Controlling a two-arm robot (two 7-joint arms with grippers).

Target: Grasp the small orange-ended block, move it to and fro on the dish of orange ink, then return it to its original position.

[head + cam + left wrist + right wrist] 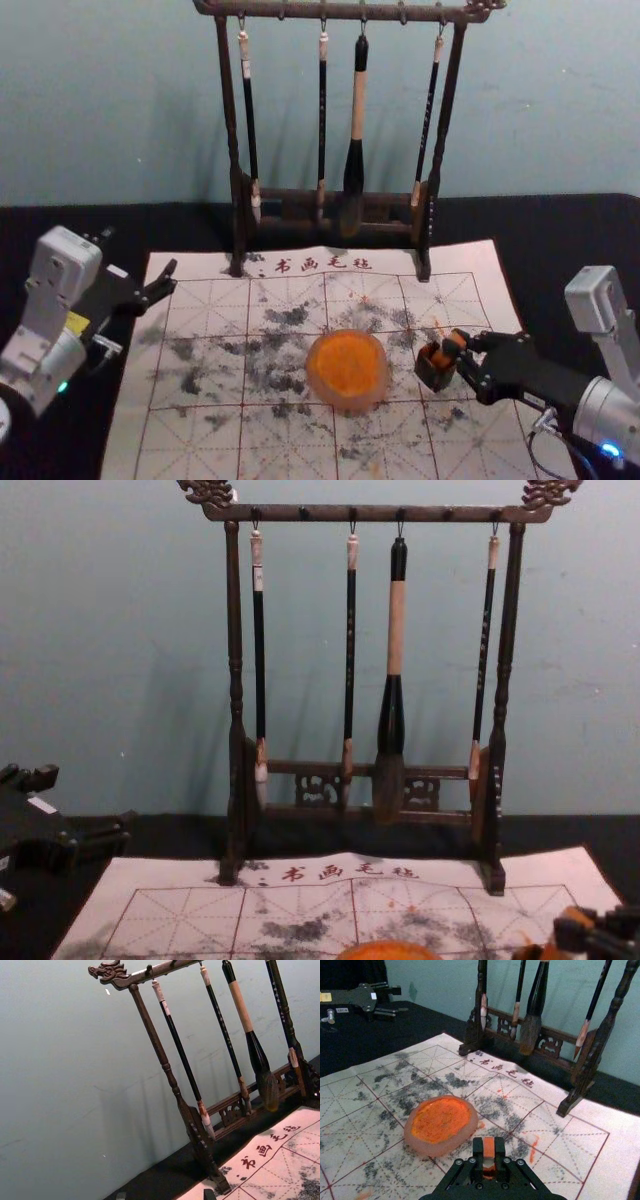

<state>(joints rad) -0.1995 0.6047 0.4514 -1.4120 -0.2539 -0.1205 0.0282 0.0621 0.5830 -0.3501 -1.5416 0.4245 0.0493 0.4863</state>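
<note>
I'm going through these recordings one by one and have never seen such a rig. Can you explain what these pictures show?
This is a two-armed robot. The head view looks down from its head, the chest view looks across the table from lower down, and each wrist view comes from that arm's own camera.

A gridded, ink-stained mat bears a dish of orange ink. Behind stands a wooden rack with four hanging brushes.

The right gripper holds the small orange-ended block. The left gripper waits open by the mat's left edge.
</note>
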